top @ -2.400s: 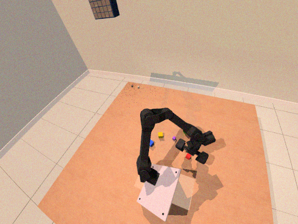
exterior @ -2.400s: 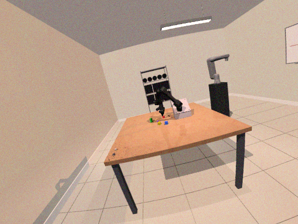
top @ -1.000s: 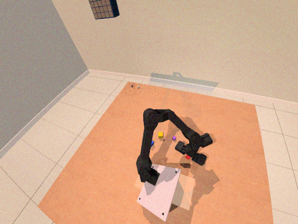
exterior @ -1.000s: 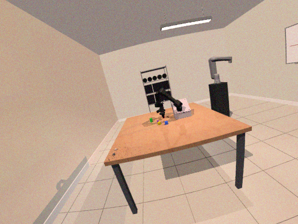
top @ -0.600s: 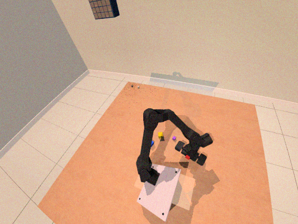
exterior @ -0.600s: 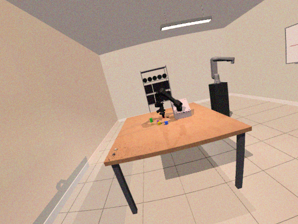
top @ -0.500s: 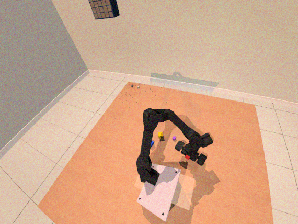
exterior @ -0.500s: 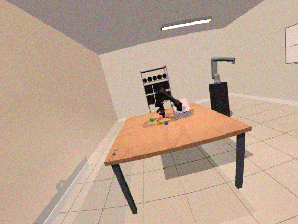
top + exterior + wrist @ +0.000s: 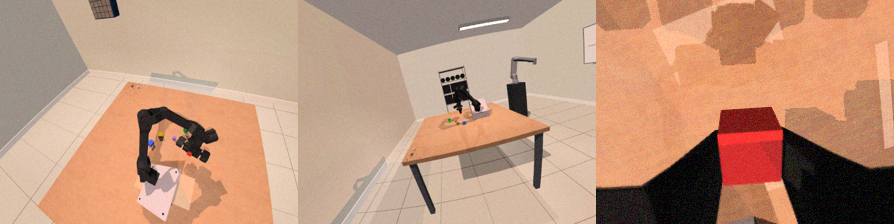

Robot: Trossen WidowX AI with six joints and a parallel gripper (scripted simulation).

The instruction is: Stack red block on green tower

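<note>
The red block [image 9: 189, 153] [image 9: 751, 160] is between the fingertips of my gripper [image 9: 748, 135], which is shut on it. In the exterior view the block and fingertips are above the table top, at the far part of the table. The green tower [image 9: 185, 131] [image 9: 449, 120] stands upright on the table, to the left of the gripper in the exterior view. In the top view the arm partly hides the tower. The tower is not in the wrist view.
A yellow block [image 9: 160, 134] [image 9: 457, 123], a blue block [image 9: 150, 143] [image 9: 464, 122] and a small purple block [image 9: 174, 138] [image 9: 456, 121] lie near the tower. A white box [image 9: 157, 204] [image 9: 481, 115] stands by the arm's base. Small debris is at a far table corner.
</note>
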